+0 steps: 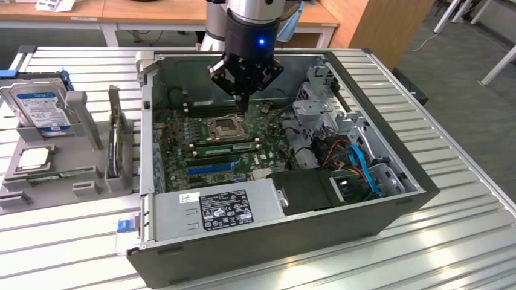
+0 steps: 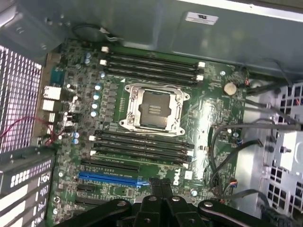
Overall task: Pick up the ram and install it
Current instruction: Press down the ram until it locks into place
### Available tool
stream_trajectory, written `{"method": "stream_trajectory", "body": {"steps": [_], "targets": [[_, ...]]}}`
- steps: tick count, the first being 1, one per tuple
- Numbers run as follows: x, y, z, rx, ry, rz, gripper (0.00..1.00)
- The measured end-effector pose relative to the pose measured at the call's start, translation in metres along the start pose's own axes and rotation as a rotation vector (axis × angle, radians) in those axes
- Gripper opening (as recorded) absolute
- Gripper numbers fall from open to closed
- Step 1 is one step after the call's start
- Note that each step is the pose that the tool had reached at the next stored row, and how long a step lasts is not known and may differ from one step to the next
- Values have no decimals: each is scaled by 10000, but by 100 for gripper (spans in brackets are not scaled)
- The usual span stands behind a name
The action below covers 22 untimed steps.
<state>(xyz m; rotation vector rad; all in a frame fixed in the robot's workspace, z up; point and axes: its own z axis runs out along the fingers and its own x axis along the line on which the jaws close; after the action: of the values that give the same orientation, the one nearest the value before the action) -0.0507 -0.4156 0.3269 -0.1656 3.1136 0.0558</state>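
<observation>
**Bench** [image 1: 451,241], near edge: stood under an open computer case [image 1: 266,254], with the power supply [image 1: 222,208] against the case's nearest wall, label up.

**Grey holder** [image 1: 81,181], toward the bench edge on the exterior view's left, outside the case: carried what looked like the ram [image 1: 47,176], a thin green stick lying flat in a low groove. Untouched, and well apart from the arm. Further back in the same holder: a hard drive [image 1: 38,106], standing upright.

**Motherboard** [image 1: 181,130], on the case floor: showed a bare CPU socket [image 1: 223,127] between two banks of black memory slots [image 2: 142,146], white latches at their ends. One green stick seated in the near bank, as far as could be told.

**Gripper** [image 1: 243,104], toward the case's far wall: hung above the board, just beyond the socket, jaws pressed together on nothing.

**Likely hazards, judged from this pose:**
- With the jaws together, no grasp possible on the stick.
- With the tips low over the board, a drop or sideways drift likely to strike the exposed socket contacts or a slot latch.
- With the case wall between arm and holder, a low path likely to clip the rim.
</observation>
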Motion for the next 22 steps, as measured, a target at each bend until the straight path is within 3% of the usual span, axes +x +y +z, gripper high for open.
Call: {"method": "stream_trajectory", "body": {"steps": [7, 14, 21, 22], "targets": [[0, 0, 3, 19, -26, 771, 10], [0, 0, 2, 20, -21, 790, 10], [-39, -7, 3, 9, 135, 793, 10], [-40, -7, 3, 9, 135, 793, 10]]}}
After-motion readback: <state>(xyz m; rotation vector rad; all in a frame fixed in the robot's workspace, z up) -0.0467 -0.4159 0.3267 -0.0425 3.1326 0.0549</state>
